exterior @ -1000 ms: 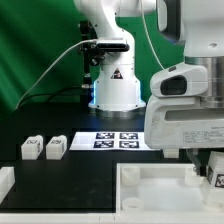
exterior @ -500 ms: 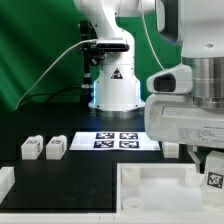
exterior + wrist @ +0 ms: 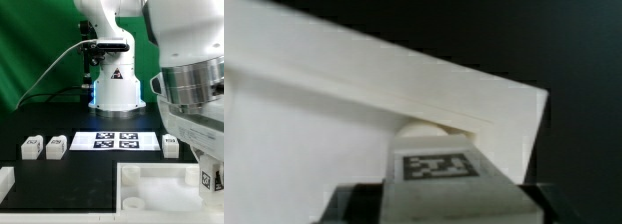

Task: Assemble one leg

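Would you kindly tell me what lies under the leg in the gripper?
Below the leg lies the large white rimmed part, near one corner, with black table beyond. The leg's own tip covers the spot right under it, so any hole there cannot be seen.

We log the leg (image 3: 438, 165): small white block, black-and-white tag showing, rounded end at a white panel's (image 3: 331, 130) edge.
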Controlling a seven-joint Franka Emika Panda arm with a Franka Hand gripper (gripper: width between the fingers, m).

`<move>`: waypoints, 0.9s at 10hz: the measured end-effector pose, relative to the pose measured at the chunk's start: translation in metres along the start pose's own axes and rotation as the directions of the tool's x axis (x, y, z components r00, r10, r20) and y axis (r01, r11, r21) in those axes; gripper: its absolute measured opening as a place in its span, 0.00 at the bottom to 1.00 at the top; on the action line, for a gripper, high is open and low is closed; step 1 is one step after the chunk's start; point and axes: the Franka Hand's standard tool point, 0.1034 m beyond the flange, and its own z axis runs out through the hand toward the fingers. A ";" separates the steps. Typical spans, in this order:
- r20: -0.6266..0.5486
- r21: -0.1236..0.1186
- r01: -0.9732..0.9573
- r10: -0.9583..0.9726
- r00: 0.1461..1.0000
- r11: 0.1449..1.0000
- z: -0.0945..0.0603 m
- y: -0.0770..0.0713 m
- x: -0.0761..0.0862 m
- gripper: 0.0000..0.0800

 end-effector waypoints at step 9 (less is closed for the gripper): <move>-0.046 -0.067 0.656 -0.659 0.751 0.752 -0.003 -0.003 -0.004 0.81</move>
